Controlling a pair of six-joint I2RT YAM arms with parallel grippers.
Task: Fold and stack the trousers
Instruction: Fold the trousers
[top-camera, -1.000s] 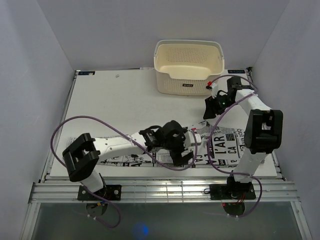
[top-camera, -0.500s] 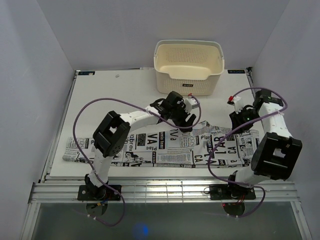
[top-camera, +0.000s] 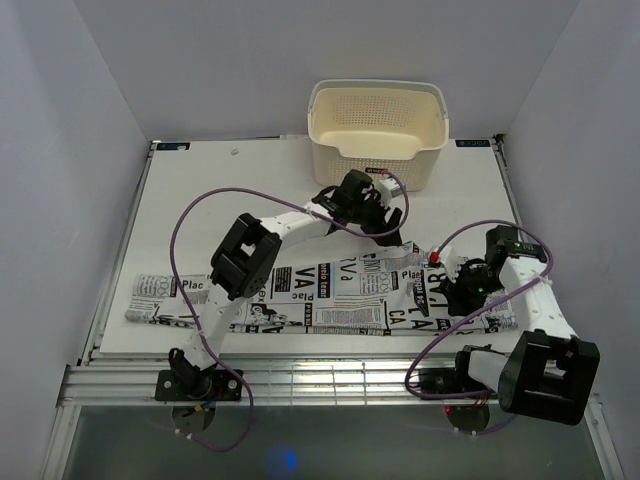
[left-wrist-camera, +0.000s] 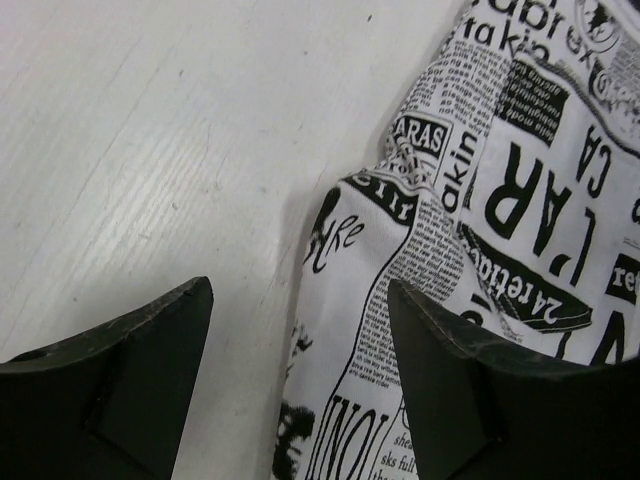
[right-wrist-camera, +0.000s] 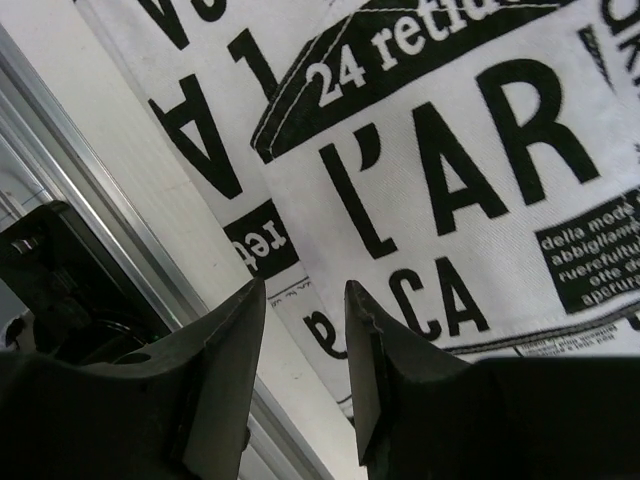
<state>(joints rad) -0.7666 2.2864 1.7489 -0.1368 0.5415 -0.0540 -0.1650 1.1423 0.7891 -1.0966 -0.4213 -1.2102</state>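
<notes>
The trousers (top-camera: 330, 300), white cloth with black newspaper print, lie flat and stretched out along the near part of the table. My left gripper (top-camera: 383, 222) is open and empty, low over the trousers' far edge in front of the basket. In the left wrist view the gripper (left-wrist-camera: 298, 330) straddles the edge of the cloth (left-wrist-camera: 500, 200). My right gripper (top-camera: 448, 288) hovers over the trousers' right end. In the right wrist view its gripper (right-wrist-camera: 300, 300) is narrowly open with nothing between the fingers, above the cloth's (right-wrist-camera: 450, 150) near corner.
A cream perforated basket (top-camera: 370, 165) stands at the back of the white table (top-camera: 220, 190). The table's metal front rail (right-wrist-camera: 60, 150) runs close beside the right gripper. Purple cables loop from both arms over the cloth.
My left arm has swung from the front middle of the cloth to its far edge near the basket. My right arm has come from the back right down to the trousers' right end.
</notes>
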